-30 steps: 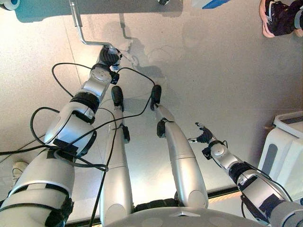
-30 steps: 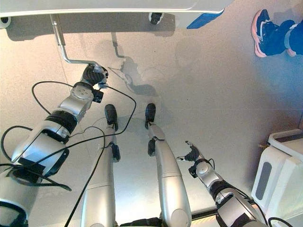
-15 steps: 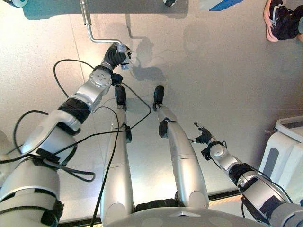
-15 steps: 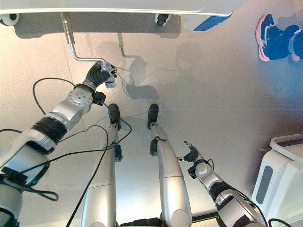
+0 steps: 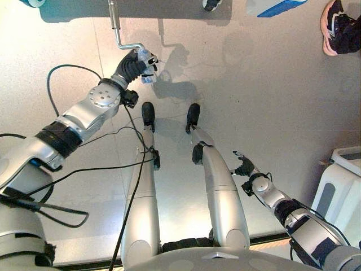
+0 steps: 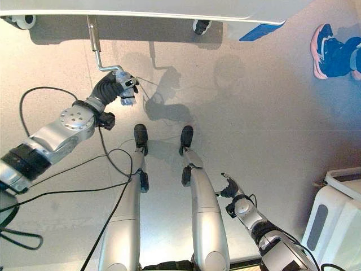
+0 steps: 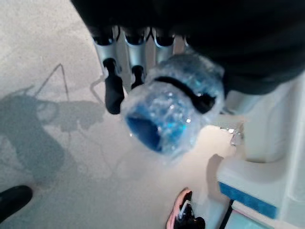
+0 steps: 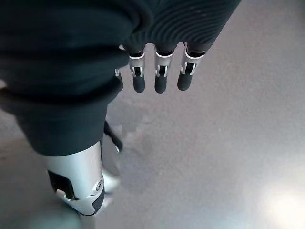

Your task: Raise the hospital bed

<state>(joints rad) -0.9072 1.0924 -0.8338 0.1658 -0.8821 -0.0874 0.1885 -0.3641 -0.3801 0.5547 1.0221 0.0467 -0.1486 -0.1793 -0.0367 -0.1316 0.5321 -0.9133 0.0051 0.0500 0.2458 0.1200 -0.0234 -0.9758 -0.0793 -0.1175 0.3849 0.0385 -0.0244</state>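
Observation:
The bed's metal crank (image 6: 96,52) hangs down from the bed frame (image 6: 141,11) at the far left. Its handle (image 7: 167,109) is wrapped in clear bubble film over blue. My left hand (image 5: 132,65) is shut round that handle, the arm stretched out toward the bed. In the left wrist view its fingers (image 7: 113,90) curl beside the wrapped handle. My right hand (image 5: 244,166) hangs low at the right above the floor, away from the bed. Its fingers (image 8: 159,78) are relaxed and hold nothing.
Two bed casters (image 6: 22,21) (image 6: 200,25) stand on the grey floor under the frame. A person's shoe (image 5: 341,28) is at the far right by the bed. A white unit (image 5: 344,186) stands at the near right.
My left hand has swung the crank handle up, and the left arm has stretched further out. The view has shifted toward the bed. The right hand has stayed put.

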